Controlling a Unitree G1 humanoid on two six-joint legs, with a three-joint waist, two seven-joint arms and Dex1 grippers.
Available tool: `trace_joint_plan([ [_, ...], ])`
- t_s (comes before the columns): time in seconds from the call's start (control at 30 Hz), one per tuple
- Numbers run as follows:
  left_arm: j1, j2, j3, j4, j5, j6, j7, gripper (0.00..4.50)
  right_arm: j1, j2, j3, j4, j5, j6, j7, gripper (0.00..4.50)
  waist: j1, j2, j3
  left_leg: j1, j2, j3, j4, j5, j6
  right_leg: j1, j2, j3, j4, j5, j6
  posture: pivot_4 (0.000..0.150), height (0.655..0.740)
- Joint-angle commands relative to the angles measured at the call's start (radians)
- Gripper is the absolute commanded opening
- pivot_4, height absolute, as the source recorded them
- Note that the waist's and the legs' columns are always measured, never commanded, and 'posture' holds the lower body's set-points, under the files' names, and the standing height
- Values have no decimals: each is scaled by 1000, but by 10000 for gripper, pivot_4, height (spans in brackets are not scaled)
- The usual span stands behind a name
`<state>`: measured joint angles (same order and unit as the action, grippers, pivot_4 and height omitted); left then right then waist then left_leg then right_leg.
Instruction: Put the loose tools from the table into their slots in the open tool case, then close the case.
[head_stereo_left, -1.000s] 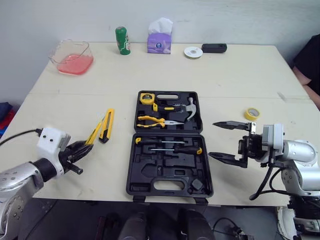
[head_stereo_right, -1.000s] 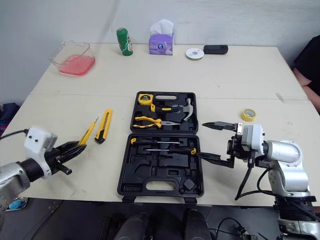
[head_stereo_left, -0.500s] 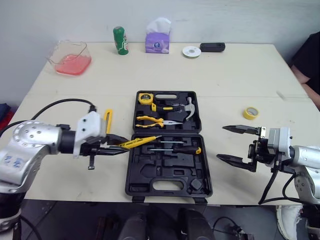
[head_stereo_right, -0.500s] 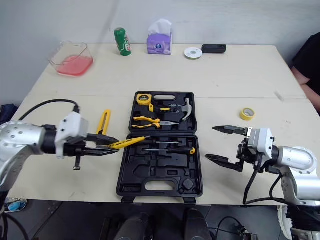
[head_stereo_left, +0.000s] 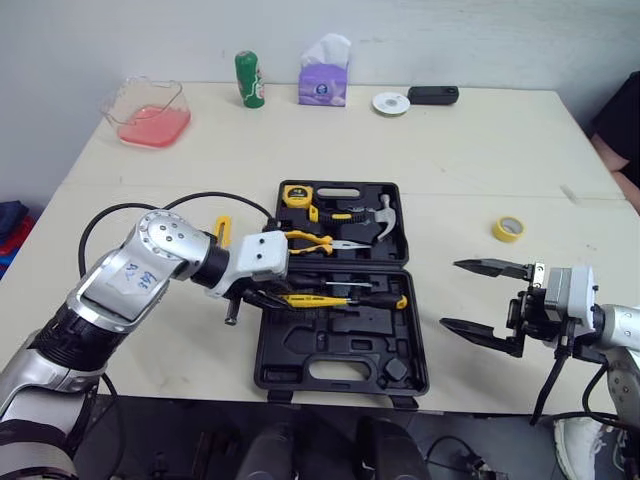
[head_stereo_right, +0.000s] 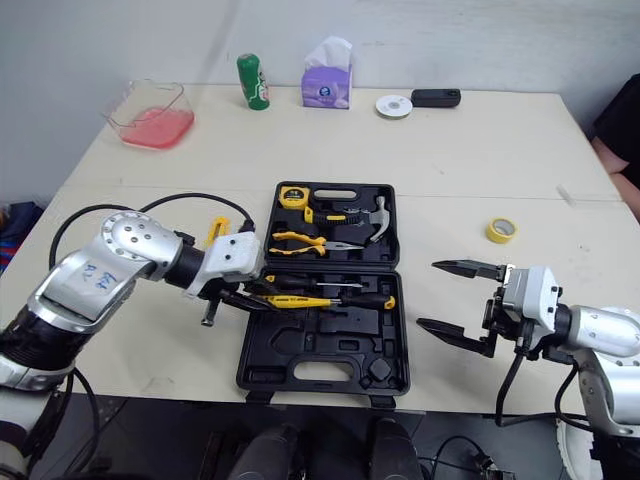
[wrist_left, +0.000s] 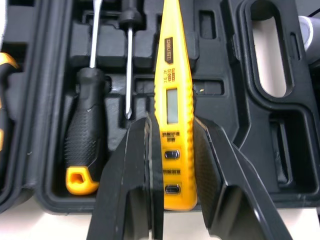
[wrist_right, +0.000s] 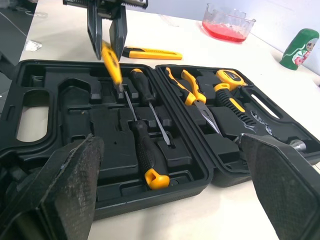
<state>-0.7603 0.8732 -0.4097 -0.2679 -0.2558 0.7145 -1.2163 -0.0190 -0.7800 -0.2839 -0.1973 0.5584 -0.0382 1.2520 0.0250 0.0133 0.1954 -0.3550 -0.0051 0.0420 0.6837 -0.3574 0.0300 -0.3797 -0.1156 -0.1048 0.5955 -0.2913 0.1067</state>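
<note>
The open black tool case (head_stereo_left: 330, 345) lies at the table's middle front. Its far half holds a tape measure (head_stereo_left: 294, 195), pliers (head_stereo_left: 315, 240) and a hammer (head_stereo_left: 381, 214). Two screwdrivers (head_stereo_left: 362, 291) lie in the near half. My left gripper (head_stereo_left: 262, 297) is shut on a yellow voltage tester pen (wrist_left: 172, 125). It holds the pen low over the near half, just beside the screwdrivers. A yellow utility knife (wrist_right: 150, 51) lies on the table left of the case, partly hidden behind my left arm. My right gripper (head_stereo_left: 483, 300) hangs wide open right of the case, holding nothing.
A yellow tape roll (head_stereo_left: 508, 228) lies right of the case. Along the far edge stand a container of red liquid (head_stereo_left: 153, 110), a green can (head_stereo_left: 248, 78), a tissue box (head_stereo_left: 323, 85), a white disc (head_stereo_left: 390, 102) and a black device (head_stereo_left: 432, 95). A person (head_stereo_left: 622, 120) sits at the far right.
My left gripper took the tester pen from the table's left side and carried it rightward over the case's near half. The right gripper stays open, almost unmoved.
</note>
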Motion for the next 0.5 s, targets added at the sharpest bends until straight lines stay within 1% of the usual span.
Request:
trace_joint_plan([
  [0.03, -43, 4, -42, -49, 49, 37, -9, 5082, 17, -14, -32, -38, 15, 0, -3, 45000, 0, 0, 0, 0, 0, 0, 0, 0, 0, 0, 0, 0, 0, 0, 0, 1500, 7400],
  [0.13, -63, -4, -97, -47, 120, 43, 12, 5082, 37, -9, -33, -46, 15, -6, -4, 45000, 2, 0, 0, 0, 0, 0, 0, 0, 0, 0, 0, 0, -1, 0, 0, 1500, 7400],
  [0.27, -75, -25, -139, -28, 176, 21, 12, 5082, 55, -5, -32, -62, 16, -6, -14, 45000, 2, 0, 0, 0, 0, 0, 1, 0, 0, 0, 0, 0, 0, 0, 0, 1500, 7400],
  [0.37, -90, -54, -157, -18, 197, 40, 14, 5082, 63, -2, -29, -75, 16, -3, -22, 45000, 2, -1, 0, 0, 0, 0, 1, 0, 0, 0, 0, 0, 0, 0, 0, 1500, 7400],
  [0.5, -86, -65, -177, -9, 229, 42, 12, 5082, 67, -3, -25, -89, 18, 1, -35, 45000, 2, -1, 0, 0, 0, 0, 1, 0, 0, 1, 0, 0, 0, 0, 0, 1500, 7400],
])
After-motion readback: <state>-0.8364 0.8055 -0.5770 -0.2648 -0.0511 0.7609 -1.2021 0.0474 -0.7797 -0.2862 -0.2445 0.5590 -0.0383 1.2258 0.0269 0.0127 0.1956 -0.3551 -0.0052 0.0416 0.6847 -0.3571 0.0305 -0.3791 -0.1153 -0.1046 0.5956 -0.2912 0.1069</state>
